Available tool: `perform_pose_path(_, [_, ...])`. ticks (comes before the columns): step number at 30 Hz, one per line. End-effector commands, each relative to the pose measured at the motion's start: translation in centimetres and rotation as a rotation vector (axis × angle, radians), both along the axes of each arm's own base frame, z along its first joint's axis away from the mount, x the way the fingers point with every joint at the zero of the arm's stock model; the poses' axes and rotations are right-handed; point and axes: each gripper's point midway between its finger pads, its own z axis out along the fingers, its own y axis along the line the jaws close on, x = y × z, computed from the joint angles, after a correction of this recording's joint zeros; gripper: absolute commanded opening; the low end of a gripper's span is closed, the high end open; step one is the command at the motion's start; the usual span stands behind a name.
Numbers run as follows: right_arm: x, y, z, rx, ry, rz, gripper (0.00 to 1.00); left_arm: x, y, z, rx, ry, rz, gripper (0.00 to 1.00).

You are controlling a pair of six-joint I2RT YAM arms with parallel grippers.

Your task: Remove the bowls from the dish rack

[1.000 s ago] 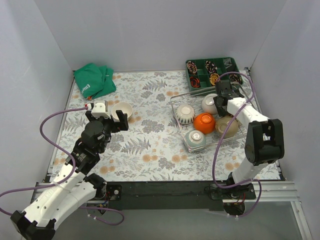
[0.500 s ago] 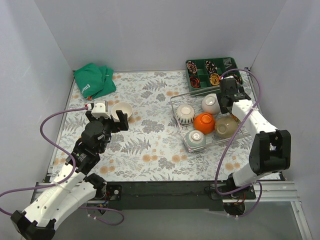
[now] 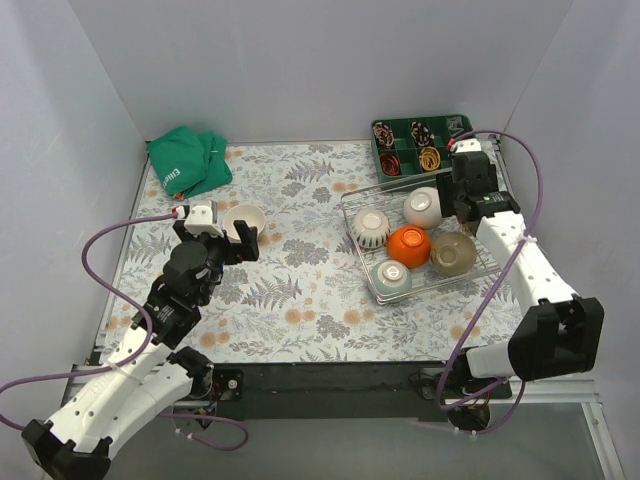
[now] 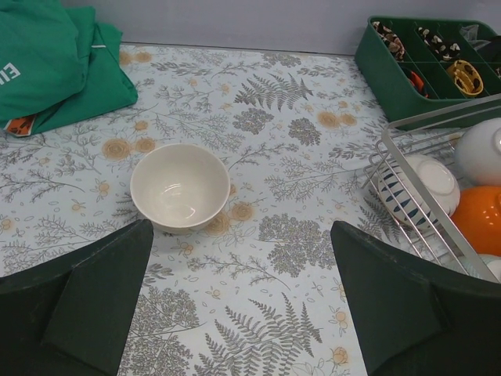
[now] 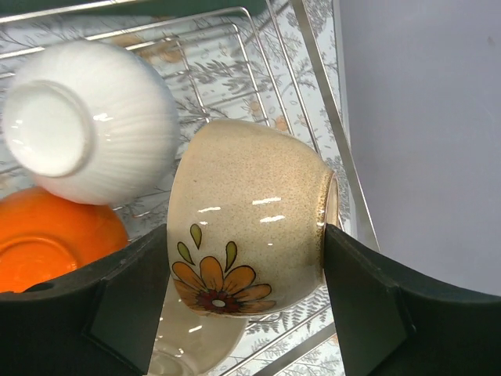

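The wire dish rack (image 3: 358, 250) sits at the right and holds a striped white bowl (image 3: 372, 226), a white ribbed bowl (image 3: 422, 207), an orange bowl (image 3: 409, 244), a beige bowl (image 3: 452, 252) and a pale green bowl (image 3: 391, 276). My right gripper (image 3: 462, 208) hangs above the rack's far right part. In the right wrist view it (image 5: 244, 239) is shut on a beige bowl with an orange flower (image 5: 250, 188), held on its side above the rack wires (image 5: 329, 102). A cream bowl (image 3: 243, 218) stands upright on the table. My left gripper (image 3: 232, 238) is open and empty just in front of it (image 4: 180, 186).
A green compartment tray (image 3: 425, 143) stands right behind the rack. A green cloth (image 3: 188, 163) lies at the far left corner. Grey walls close in the left, back and right sides. The rack's far left corner (image 4: 407, 204) shows at the right of the left wrist view.
My right gripper has moved up and toward the back right over the rack, with the flowered bowl in it. The left arm and the cream bowl have not moved.
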Motion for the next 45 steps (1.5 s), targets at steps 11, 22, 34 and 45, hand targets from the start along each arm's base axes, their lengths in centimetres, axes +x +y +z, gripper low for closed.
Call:
perform_pose_path(11, [0.0, 7.4, 9.7, 0.412, -0.392, 0.251, 0.01, 0.1, -2.4, -1.2, 0.006, 0.024, -0.115, 0.98])
perform_pose_path(22, [-3.5, 13.6, 11.8, 0.752, -0.473, 0.501, 0.01, 0.0, -7.0, -0.1, -0.11, 0.058, -0.304, 0.98])
perform_pose_path(34, [-6.9, 19.7, 11.6, 1.145, -0.424, 0.729, 0.01, 1.1, -13.7, 1.0, -0.394, 0.072, -0.517, 0.98])
perform_pose_path(45, [-9.5, 22.8, 10.2, 1.381, -0.337, 0.782, 0.01, 2.9, -18.2, -0.7, -0.424, 0.076, -0.579, 0.98])
